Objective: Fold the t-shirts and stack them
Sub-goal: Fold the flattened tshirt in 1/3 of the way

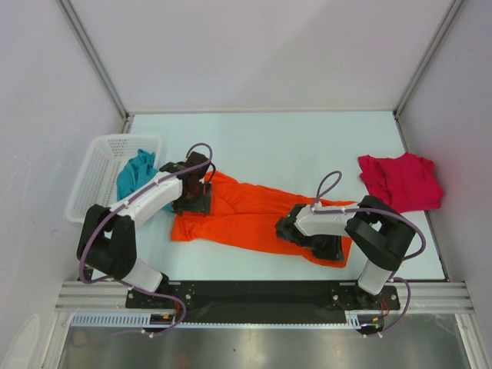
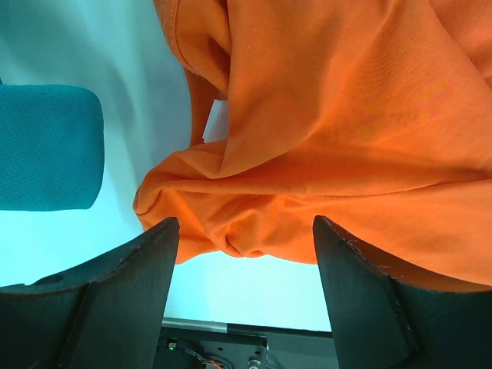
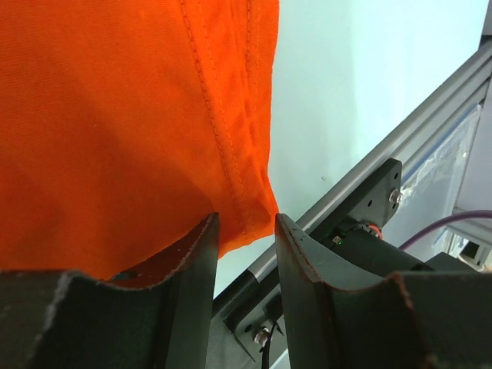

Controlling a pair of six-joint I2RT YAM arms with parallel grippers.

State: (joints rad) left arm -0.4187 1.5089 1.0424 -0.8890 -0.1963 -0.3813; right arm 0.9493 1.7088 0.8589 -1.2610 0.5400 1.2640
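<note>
So the bright orange cloth t-shirt [image 1: 246, 211] is stretched out left-to-right across the middle of the pale bench [image 1: 307, 146], with the right end lying a bit nearer. Each arm is parked at its own end. The left gripper [image 2: 246, 231] is at the bunched-up left end, jaws wide, folds right at the tips, nothing pinched. The right gripper [image 3: 244, 223] is at the near right hemmed corner, jaws narrow but apart, and I can't tell if it's caught any cloth. My guess is the next grab works along that long axis, one end each.
</note>
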